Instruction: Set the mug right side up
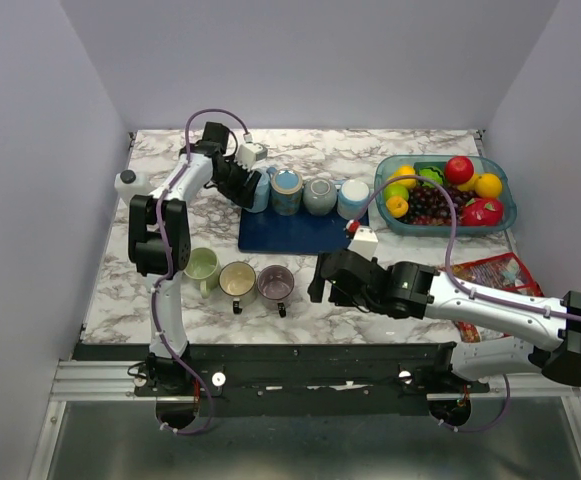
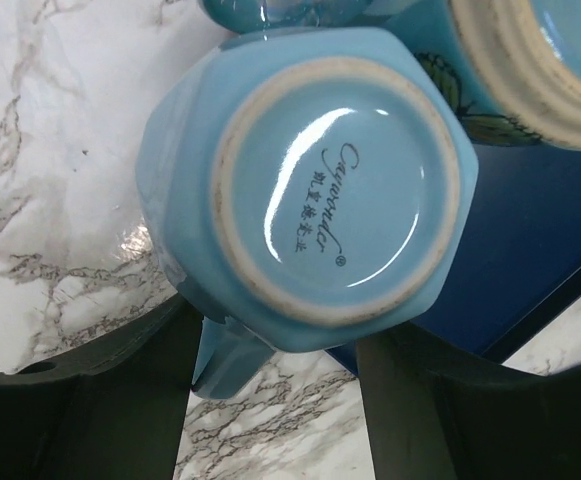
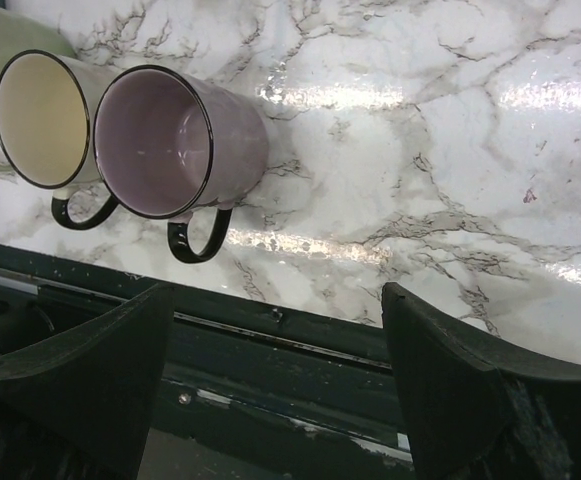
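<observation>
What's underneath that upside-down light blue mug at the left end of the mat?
The dark blue mat shows at one side of the light blue mug, the marble table at the other. The mug's body covers whatever lies directly beneath or inside.

A robot test booth: plain pale-violet wall panels [image 1: 320, 60] enclose a white marble-patterned surface [image 1: 320, 150] fronted by an aluminium rail [image 1: 90, 378].
</observation>
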